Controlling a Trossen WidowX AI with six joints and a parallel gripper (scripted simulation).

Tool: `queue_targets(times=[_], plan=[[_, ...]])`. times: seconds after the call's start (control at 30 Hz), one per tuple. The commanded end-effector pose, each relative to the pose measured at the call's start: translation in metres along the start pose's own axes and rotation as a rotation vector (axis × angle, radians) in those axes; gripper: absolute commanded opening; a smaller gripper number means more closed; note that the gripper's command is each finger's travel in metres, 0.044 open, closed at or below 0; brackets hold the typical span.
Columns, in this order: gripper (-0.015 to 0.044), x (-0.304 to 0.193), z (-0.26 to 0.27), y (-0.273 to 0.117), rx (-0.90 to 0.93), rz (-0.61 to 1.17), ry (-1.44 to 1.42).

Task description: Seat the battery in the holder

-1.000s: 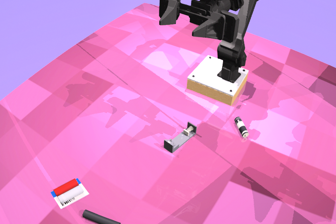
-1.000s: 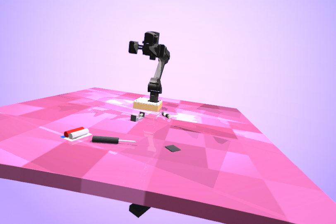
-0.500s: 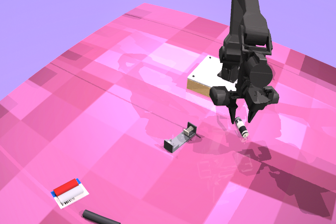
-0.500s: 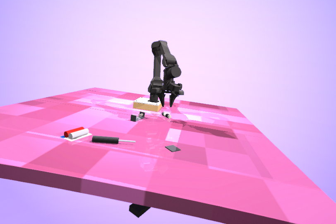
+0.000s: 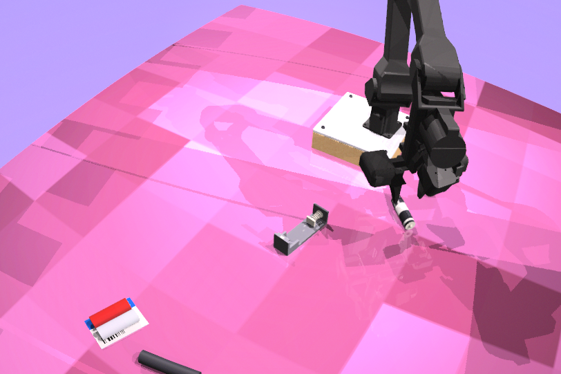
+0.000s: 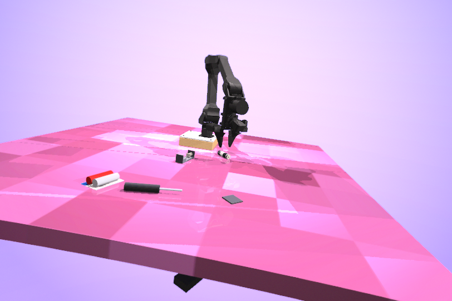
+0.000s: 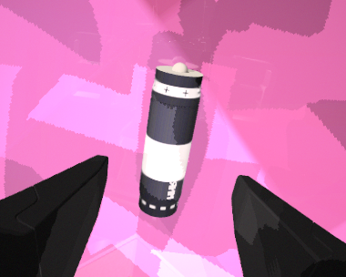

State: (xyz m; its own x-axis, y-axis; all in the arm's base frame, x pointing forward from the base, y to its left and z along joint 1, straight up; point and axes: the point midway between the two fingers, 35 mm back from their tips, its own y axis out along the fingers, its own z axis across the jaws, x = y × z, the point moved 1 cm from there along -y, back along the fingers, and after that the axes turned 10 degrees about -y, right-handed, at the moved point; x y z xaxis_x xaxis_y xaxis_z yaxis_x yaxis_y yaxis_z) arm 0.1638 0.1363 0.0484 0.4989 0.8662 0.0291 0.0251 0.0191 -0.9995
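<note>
The black-and-white battery point(image 5: 401, 209) point(image 6: 223, 154) point(image 7: 168, 159) lies on its side on the table, with its terminal end at the top of the wrist view. My gripper point(image 5: 407, 198) point(image 6: 225, 146) point(image 7: 171, 177) is open above the battery. The fingertips stand on either side of it, nearer its flat end, with gaps to both sides in the wrist view. The grey holder point(image 5: 299, 235) point(image 6: 179, 158) stands empty to the left of the battery in the top and exterior views. Its coil spring point(image 5: 318, 215) is at the far end, and the lip end is nearer the top camera.
The white-topped base block point(image 5: 335, 122) point(image 6: 197, 142) is behind the holder. A card pack with a red cylinder point(image 5: 110, 312) point(image 6: 100, 177) and a white cylinder point(image 5: 118, 324) point(image 6: 106, 179), a black-handled screwdriver point(image 5: 167, 363) point(image 6: 141, 187) and a dark square plate point(image 6: 232, 199) lie farther from the base.
</note>
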Motion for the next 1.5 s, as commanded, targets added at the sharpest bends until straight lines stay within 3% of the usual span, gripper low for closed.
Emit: queue_targets(times=[0.0,0.77,0.9,1.3,1.47], plan=[[0.0227,-0.001,0.001,0.007,0.006,0.006,-0.005],[0.0227,-0.003,0.002,0.041,0.006,0.006,-0.005],[0.0122,-0.003,0.002,0.041,0.006,0.006,-0.005],[0.0065,-0.003,0.002,0.040,0.006,0.006,-0.005],[0.0065,-0.002,0.001,-0.002,0.006,0.006,-0.005]])
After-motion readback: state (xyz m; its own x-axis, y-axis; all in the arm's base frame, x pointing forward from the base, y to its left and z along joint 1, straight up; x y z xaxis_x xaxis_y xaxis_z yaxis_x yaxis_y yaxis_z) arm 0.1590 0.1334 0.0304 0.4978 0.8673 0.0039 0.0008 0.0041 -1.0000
